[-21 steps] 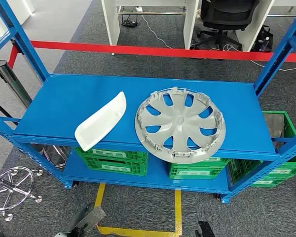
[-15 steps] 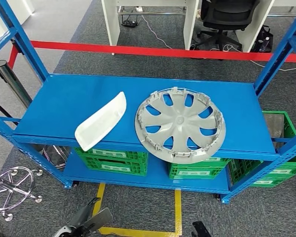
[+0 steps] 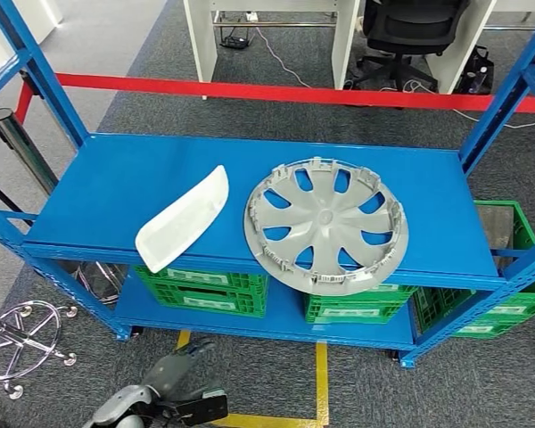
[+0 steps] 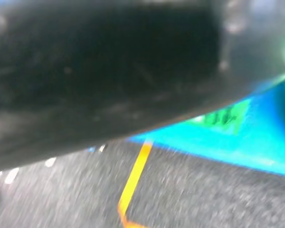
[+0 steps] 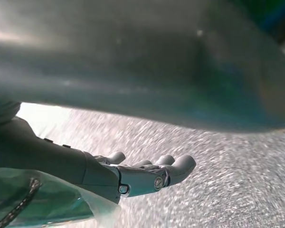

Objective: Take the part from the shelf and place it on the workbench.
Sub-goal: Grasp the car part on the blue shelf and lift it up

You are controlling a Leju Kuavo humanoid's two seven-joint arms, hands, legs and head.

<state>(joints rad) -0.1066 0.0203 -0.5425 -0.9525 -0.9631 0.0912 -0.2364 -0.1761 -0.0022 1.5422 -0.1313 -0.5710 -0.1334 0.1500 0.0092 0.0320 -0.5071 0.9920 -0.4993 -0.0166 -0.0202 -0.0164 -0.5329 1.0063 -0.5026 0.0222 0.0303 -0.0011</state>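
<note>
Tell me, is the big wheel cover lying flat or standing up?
Lying flat. The wheel cover rests face-down on the blue shelf, its whole round back showing.

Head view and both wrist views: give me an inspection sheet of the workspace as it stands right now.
Surface: blue shelf, top deck carries two parts; no workbench seen.
Job's things: grey wheel cover lies flat at the front right, its edge over the shelf's front lip; white curved panel lies to its left, apart from it. Neither is held.
Clutter: green crates on the lower deck; chrome chair base on the floor at left.
Hands: left hand low in front of the shelf, holding nothing, fingers apart; right hand over the carpet, fingers extended, holding nothing.
Cables: loose cables on the floor by the desks.
Surroundings: red barrier tape, yellow floor marking, office chair.
</note>
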